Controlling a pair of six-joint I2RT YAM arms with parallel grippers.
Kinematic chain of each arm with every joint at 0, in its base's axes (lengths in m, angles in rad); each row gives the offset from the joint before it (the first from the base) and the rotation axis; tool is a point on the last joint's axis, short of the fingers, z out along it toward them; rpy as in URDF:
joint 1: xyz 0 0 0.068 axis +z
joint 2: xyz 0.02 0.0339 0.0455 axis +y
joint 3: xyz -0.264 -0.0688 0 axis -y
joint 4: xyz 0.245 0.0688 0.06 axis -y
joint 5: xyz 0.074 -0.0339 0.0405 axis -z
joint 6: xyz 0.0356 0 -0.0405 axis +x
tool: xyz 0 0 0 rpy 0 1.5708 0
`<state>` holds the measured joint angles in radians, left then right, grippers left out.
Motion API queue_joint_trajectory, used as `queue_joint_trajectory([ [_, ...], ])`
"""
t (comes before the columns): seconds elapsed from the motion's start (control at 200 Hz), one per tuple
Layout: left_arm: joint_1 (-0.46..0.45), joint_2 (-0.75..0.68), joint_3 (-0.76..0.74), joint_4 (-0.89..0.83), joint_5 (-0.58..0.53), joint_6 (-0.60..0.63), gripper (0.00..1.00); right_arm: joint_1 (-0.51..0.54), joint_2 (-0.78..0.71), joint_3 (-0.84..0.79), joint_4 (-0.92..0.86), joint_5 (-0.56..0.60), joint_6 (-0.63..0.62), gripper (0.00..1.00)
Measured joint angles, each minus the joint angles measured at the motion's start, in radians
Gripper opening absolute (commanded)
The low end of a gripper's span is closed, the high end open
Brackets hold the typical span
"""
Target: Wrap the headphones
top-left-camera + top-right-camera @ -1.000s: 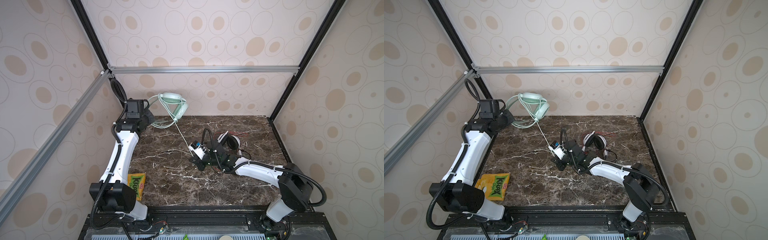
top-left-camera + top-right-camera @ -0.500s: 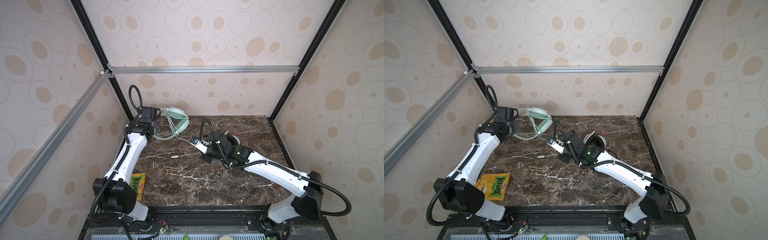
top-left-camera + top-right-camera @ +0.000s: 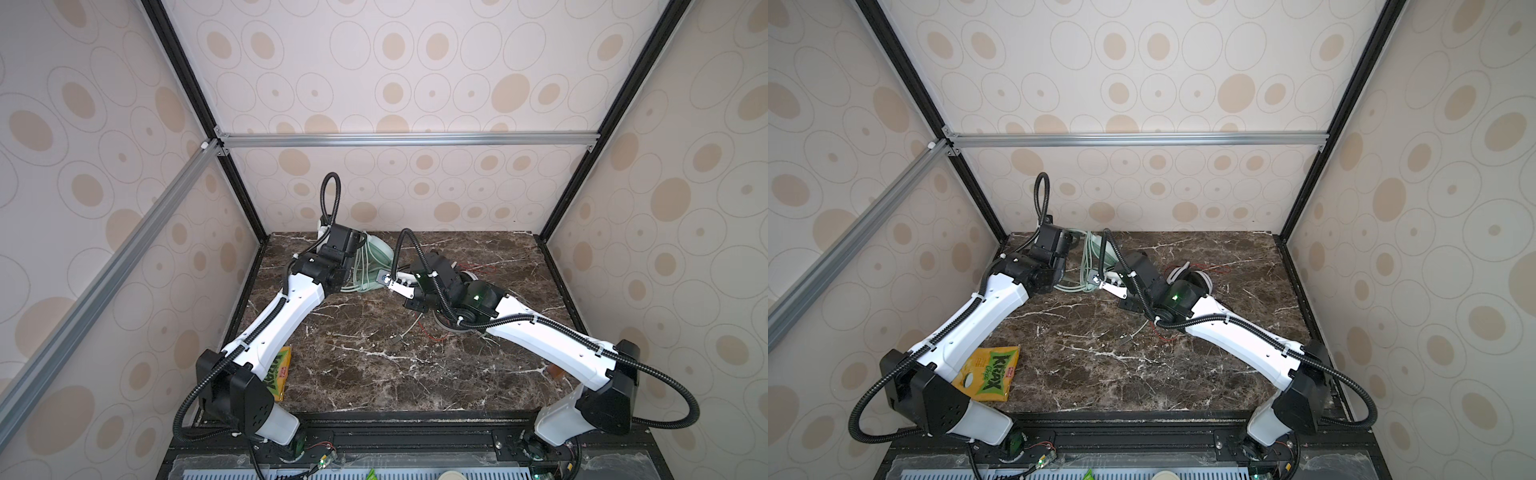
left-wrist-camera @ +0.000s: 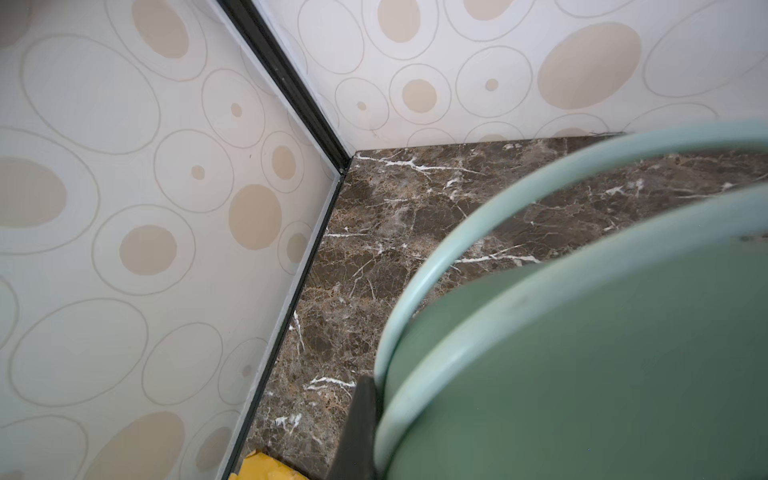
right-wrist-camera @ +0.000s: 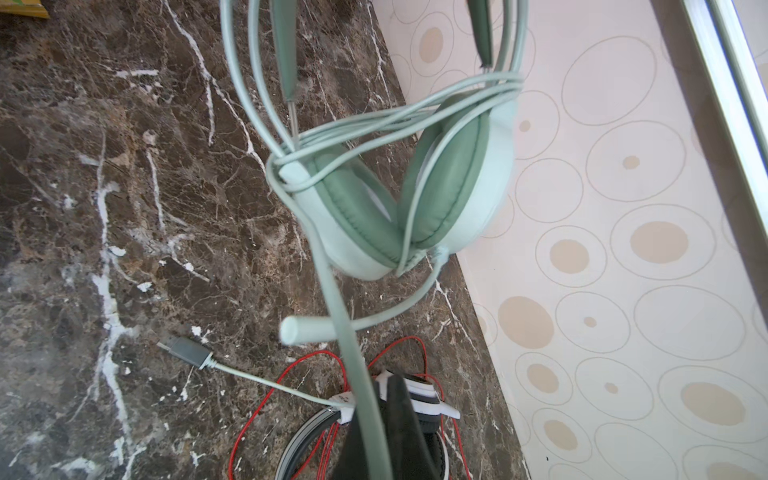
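The mint green headphones (image 3: 376, 257) (image 3: 1096, 249) hang low at the back left, near the wall. My left gripper (image 3: 353, 251) (image 4: 382, 436) is shut on their headband (image 4: 582, 332). Their pale green cord (image 5: 345, 299) loops several times round the ear cups (image 5: 436, 195). My right gripper (image 3: 385, 282) (image 3: 1099, 281) (image 5: 374, 436) is shut on this cord just beside them. The cord's plug (image 5: 187, 353) (image 3: 399, 337) lies on the table. The white-and-black headphones (image 3: 1196, 276) (image 5: 424, 395) lie under my right arm amid their red cord (image 5: 257, 415).
A yellow chips packet (image 3: 990, 370) (image 3: 280, 372) lies at the front left beside the left arm's base. The marble table (image 3: 374, 374) is walled at the back and on both sides, and a black corner post (image 4: 291, 87) stands close to the left gripper.
The left gripper has come down and right with the mint headphones. The right gripper has moved back and left along the cord, close to them. The cord is no longer stretched taut.
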<state>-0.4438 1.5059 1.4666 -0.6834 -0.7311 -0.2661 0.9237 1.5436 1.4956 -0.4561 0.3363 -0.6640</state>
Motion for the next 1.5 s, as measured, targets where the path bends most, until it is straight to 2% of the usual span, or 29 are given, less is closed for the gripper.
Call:
queue_joint_trajectory([
  [0.185, -0.022, -0.033, -0.075, 0.044, 0.104, 0.129, 0.00, -0.045, 0.055, 0.055, 0.023, -0.074, -0.014, 0.00],
  [0.385, -0.035, -0.125, -0.129, 0.071, 0.256, 0.222, 0.00, -0.155, 0.123, 0.132, 0.038, -0.288, 0.039, 0.00],
  [0.57, -0.047, -0.163, -0.168, 0.101, 0.336, 0.256, 0.00, -0.235, 0.181, 0.172, 0.057, -0.457, 0.115, 0.00],
  [0.8, -0.051, -0.175, -0.205, 0.132, 0.370, 0.260, 0.00, -0.293, 0.234, 0.201, 0.055, -0.592, 0.193, 0.00],
  [0.975, -0.051, -0.176, -0.206, 0.148, 0.373, 0.260, 0.00, -0.319, 0.259, 0.225, 0.054, -0.643, 0.237, 0.01],
  [1.075, -0.051, -0.175, -0.206, 0.152, 0.382, 0.260, 0.00, -0.329, 0.263, 0.232, 0.054, -0.659, 0.254, 0.08],
  [1.245, -0.053, -0.176, -0.206, 0.159, 0.396, 0.261, 0.00, -0.336, 0.267, 0.240, 0.060, -0.668, 0.277, 0.12],
  [1.315, -0.057, -0.175, -0.206, 0.159, 0.401, 0.261, 0.00, -0.340, 0.267, 0.242, 0.065, -0.664, 0.285, 0.19],
  [1.496, -0.064, -0.176, -0.207, 0.133, 0.420, 0.272, 0.00, -0.371, 0.276, 0.266, 0.096, -0.649, 0.317, 0.21],
])
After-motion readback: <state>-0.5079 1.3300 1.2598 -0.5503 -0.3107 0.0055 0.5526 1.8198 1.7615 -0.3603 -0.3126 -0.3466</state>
